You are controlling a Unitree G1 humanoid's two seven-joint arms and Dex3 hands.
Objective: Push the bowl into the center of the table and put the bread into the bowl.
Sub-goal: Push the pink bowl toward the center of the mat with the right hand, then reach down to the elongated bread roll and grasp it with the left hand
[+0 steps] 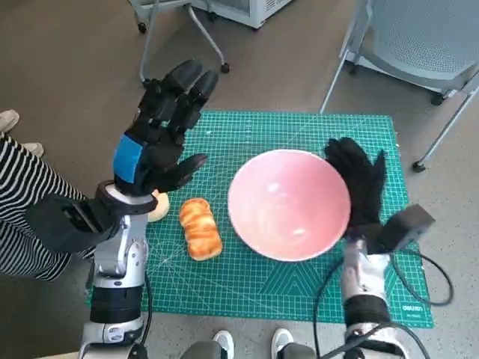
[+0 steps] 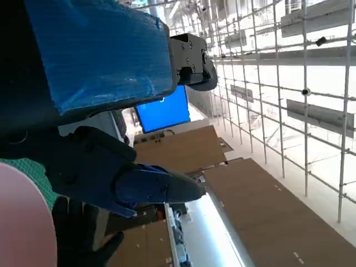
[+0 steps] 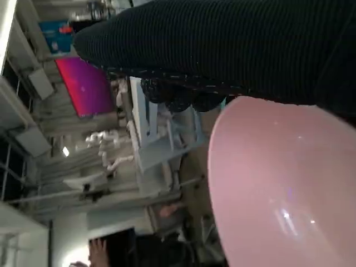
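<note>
A pink bowl [image 1: 289,203] stands empty on the green cutting mat [image 1: 254,280], a little right of the mat's middle. Its rim fills the lower part of the right wrist view [image 3: 278,189] and shows at the edge of the left wrist view [image 2: 19,222]. A golden bread roll [image 1: 200,228] lies on the mat just left of the bowl. My right hand [image 1: 361,183], gloved, rests flat against the bowl's right side, holding nothing. My left hand [image 1: 159,142] is raised above the mat's left part with its fingers spread, well above the bread.
A small pale round thing [image 1: 159,207] lies on the mat partly under my left hand. A person in striped clothing [image 1: 22,202] sits at the left. Chair legs [image 1: 191,30] and a grey chair [image 1: 419,41] stand beyond the table's far edge.
</note>
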